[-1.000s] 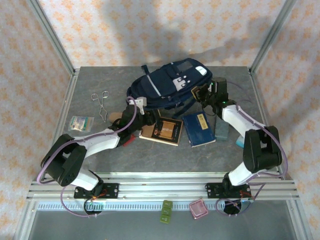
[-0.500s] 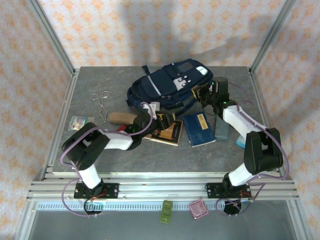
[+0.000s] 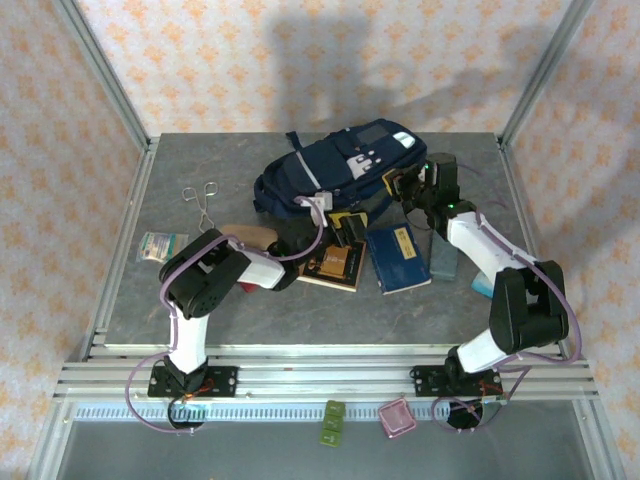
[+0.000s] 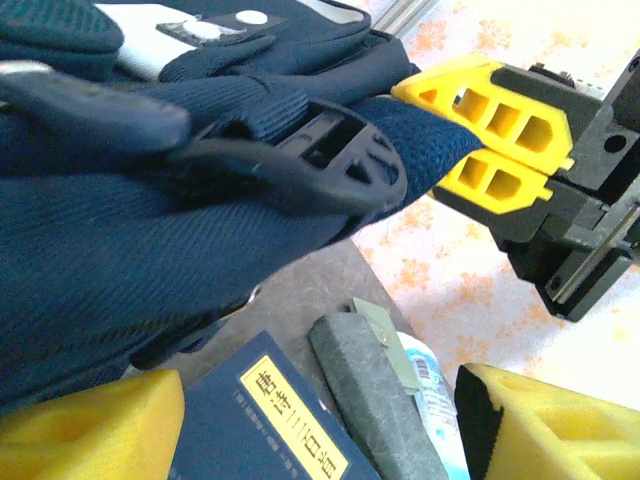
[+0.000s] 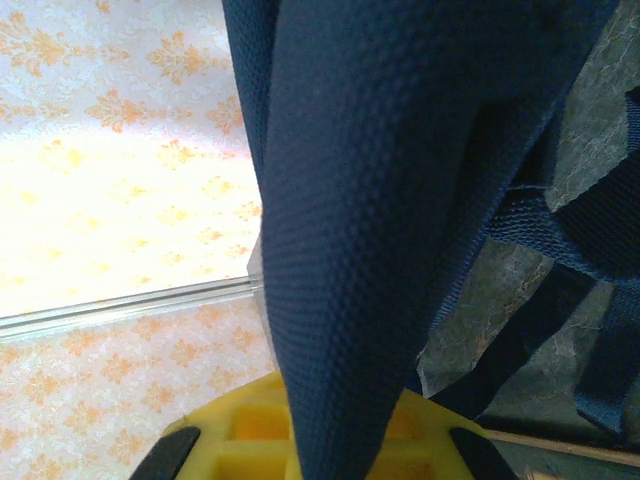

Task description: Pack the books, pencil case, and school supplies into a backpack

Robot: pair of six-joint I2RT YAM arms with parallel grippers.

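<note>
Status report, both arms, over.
Left tool open, near large navy-blue fabric backpack. Right tool shut on its fabric. Tan-brown flat book, dark blue flat book on grey table, unpacked. No obstruction seen.

Grey table [image 3: 400, 320] bears backpack [image 3: 330, 170], tan book [image 3: 335, 266], blue book [image 3: 400, 258].

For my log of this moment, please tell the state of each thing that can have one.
backpack: lying on the table, gripped at its right side.
left fingers: open, empty.
right fingers: shut on the backpack.
tan book: closed, flat on the table.
blue book: closed, flat on the table.
pencil case: lying on the table.
</note>
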